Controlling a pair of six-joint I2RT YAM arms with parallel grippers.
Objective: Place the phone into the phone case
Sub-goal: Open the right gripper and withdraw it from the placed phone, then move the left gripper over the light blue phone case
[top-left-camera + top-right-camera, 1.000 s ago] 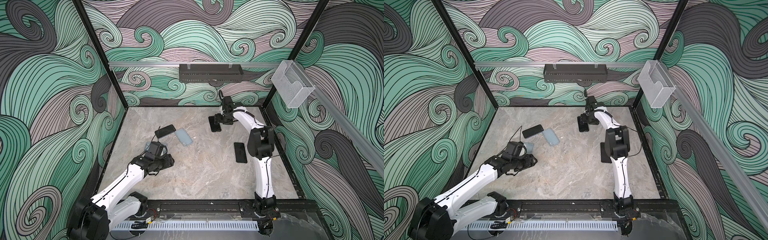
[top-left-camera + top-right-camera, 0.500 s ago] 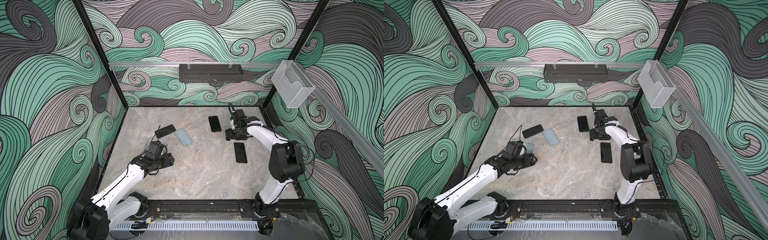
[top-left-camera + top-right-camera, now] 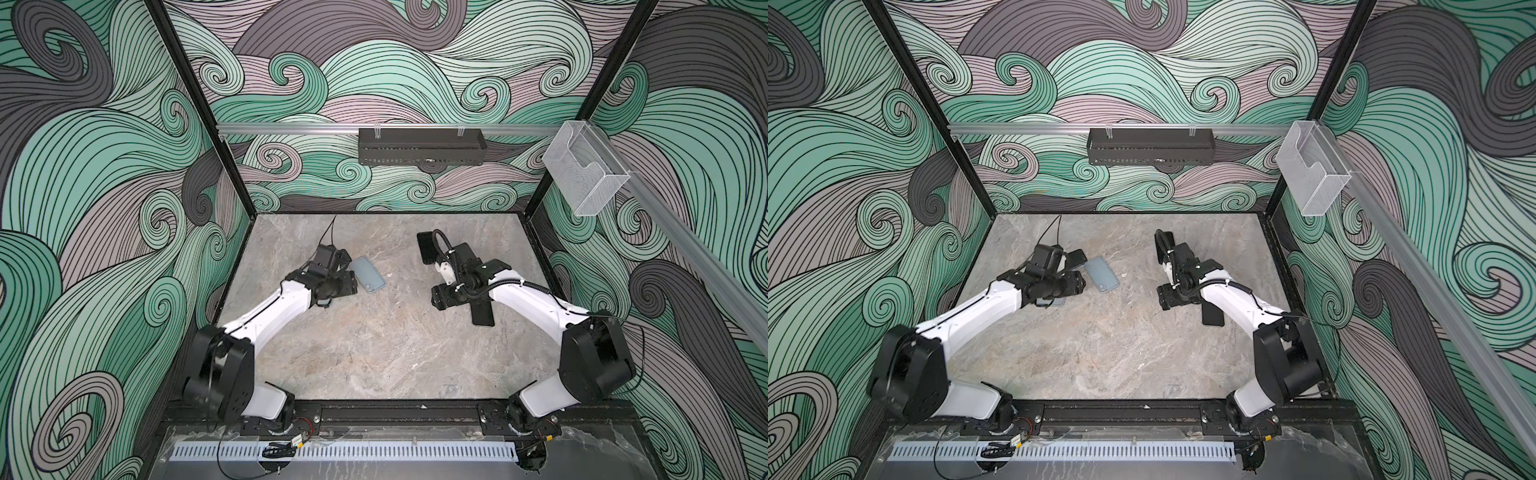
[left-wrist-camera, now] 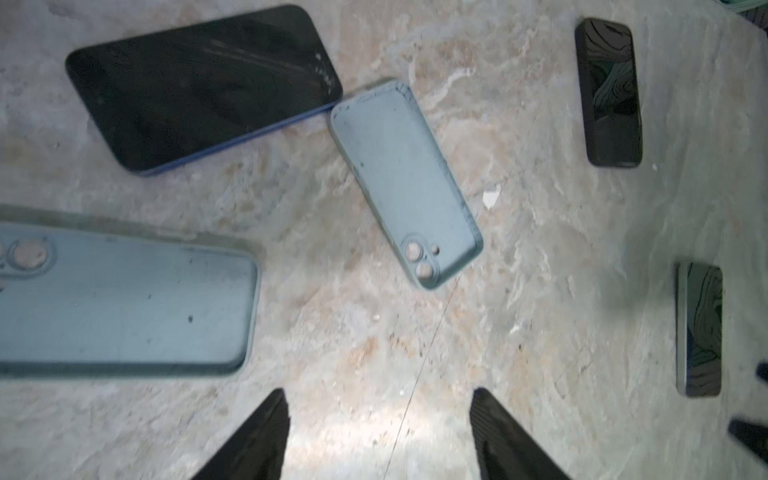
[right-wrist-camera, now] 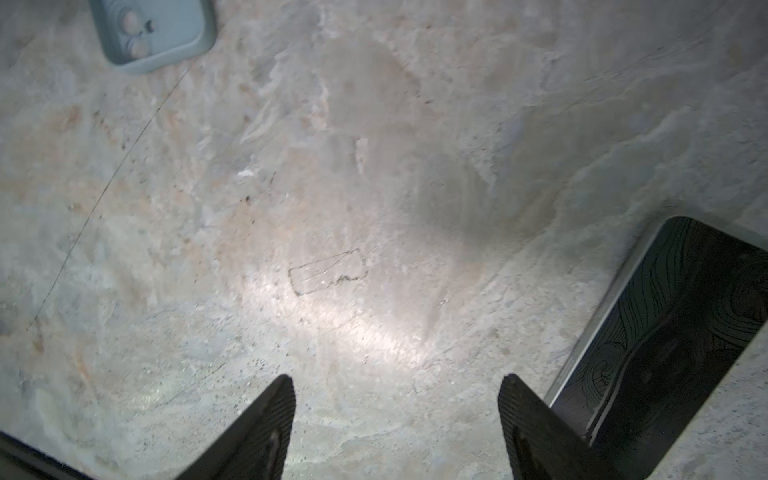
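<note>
Two pale blue phone cases lie open side up at the left of the table. One case (image 3: 366, 274) (image 4: 407, 183) sits just right of my left gripper (image 3: 351, 286) (image 4: 379, 395). The larger-looking case (image 4: 120, 299) lies partly under that gripper in both top views. A dark phone (image 4: 203, 87) (image 3: 1077, 257) with a cracked screen rests behind them. My left gripper is open above bare table. My right gripper (image 3: 436, 297) (image 5: 397, 379) is open and empty too, beside another dark phone (image 5: 673, 345) (image 3: 482, 311) that lies partly under its arm.
A third dark phone (image 3: 426, 247) (image 4: 611, 93) lies toward the back right of the marble table (image 3: 374, 353). A black rack (image 3: 419, 145) hangs on the back wall. A white wire-mesh holder (image 3: 586, 174) is fixed to the right rail.
My right gripper has swung from the back phone toward the front, ending beside the nearer phone. My left gripper has moved back, near the cases.
</note>
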